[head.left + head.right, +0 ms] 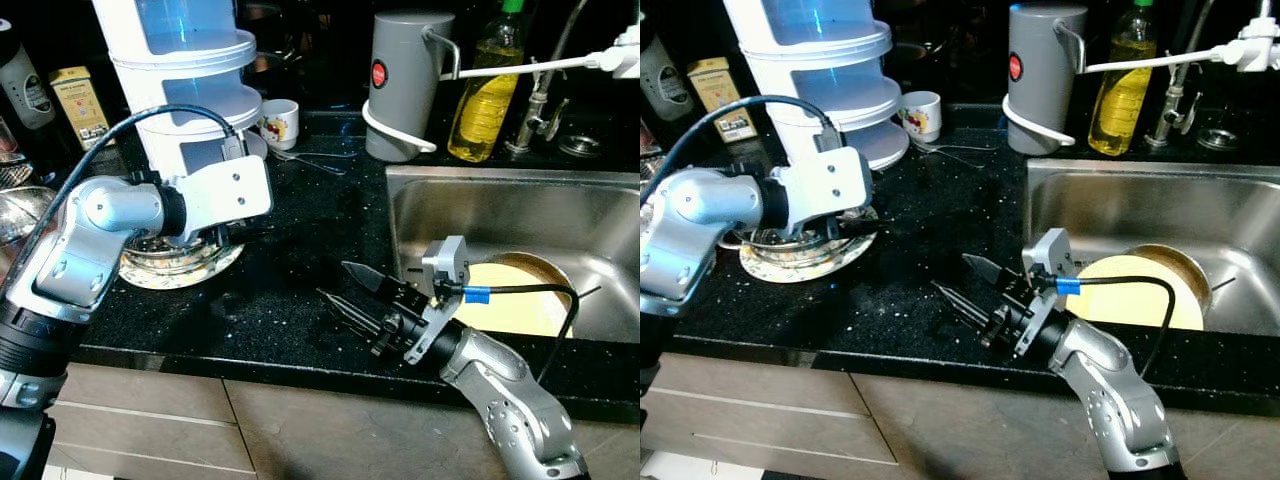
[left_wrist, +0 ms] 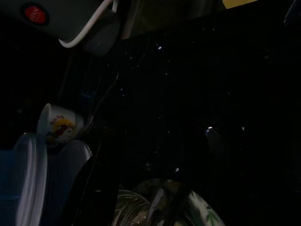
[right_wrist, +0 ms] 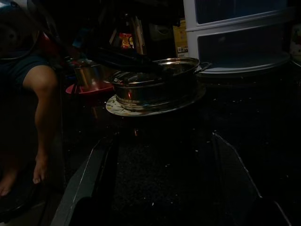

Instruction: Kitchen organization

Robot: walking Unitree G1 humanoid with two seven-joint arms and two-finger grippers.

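Two pincers work the bench: left pincer [image 1: 855, 228], grip unclear, reaches the steel bowl [image 3: 155, 84] on its plate [image 1: 185, 265]; right pincer [image 1: 352, 292] hovers wide, likely assisting next

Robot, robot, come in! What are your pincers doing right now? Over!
Left pincer over steel bowl on patterned plate. Right pincer open, empty, low over black counter. Nothing between them.
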